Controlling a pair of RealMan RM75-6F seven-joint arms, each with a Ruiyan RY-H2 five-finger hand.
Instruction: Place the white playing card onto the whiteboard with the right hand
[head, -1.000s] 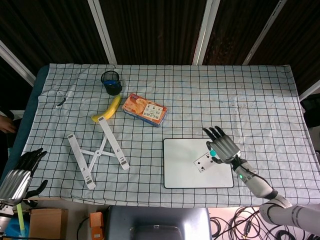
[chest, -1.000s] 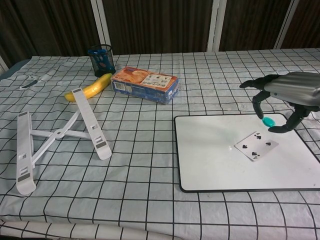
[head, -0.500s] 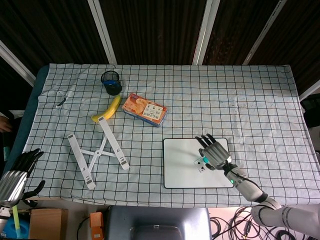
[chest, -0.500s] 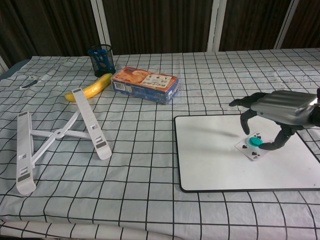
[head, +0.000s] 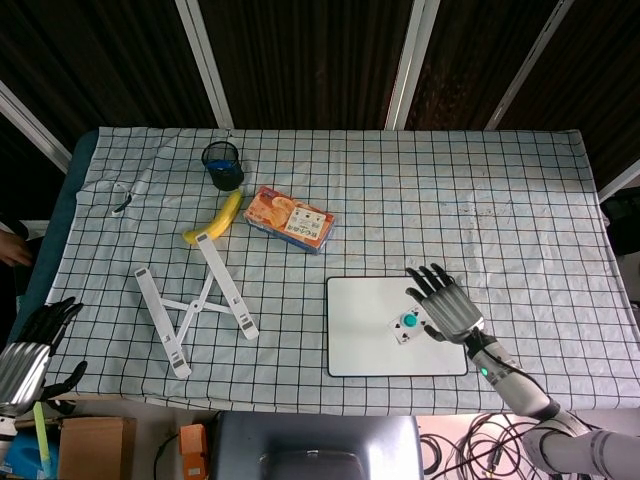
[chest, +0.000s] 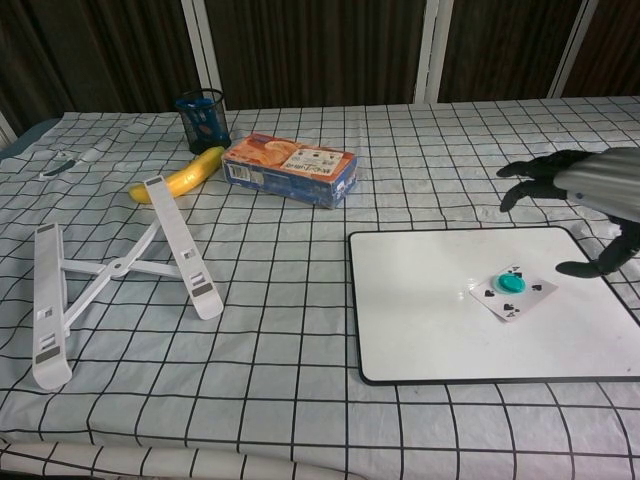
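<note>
The white playing card (chest: 513, 296) with black spade pips lies flat on the whiteboard (chest: 430, 320), right of its middle; it also shows in the head view as the card (head: 403, 329) on the whiteboard (head: 360, 340). A small teal disc (chest: 510, 283) sits on top of the card. My right hand (chest: 590, 195) hovers above and to the right of the card, fingers spread, holding nothing; in the head view the right hand (head: 447, 305) is just right of the card. My left hand (head: 28, 352) hangs off the table's front left corner, fingers apart, empty.
A white folding stand (chest: 110, 275) lies at the left. A banana (chest: 180, 173), a blue mesh cup (chest: 202, 118) and an orange snack box (chest: 290, 167) stand further back. The checked cloth (chest: 300, 400) covers the table.
My right hand came down over the card, left the teal disc on it, then rose and drew back to the right with fingers spread. The card stayed on the whiteboard.
</note>
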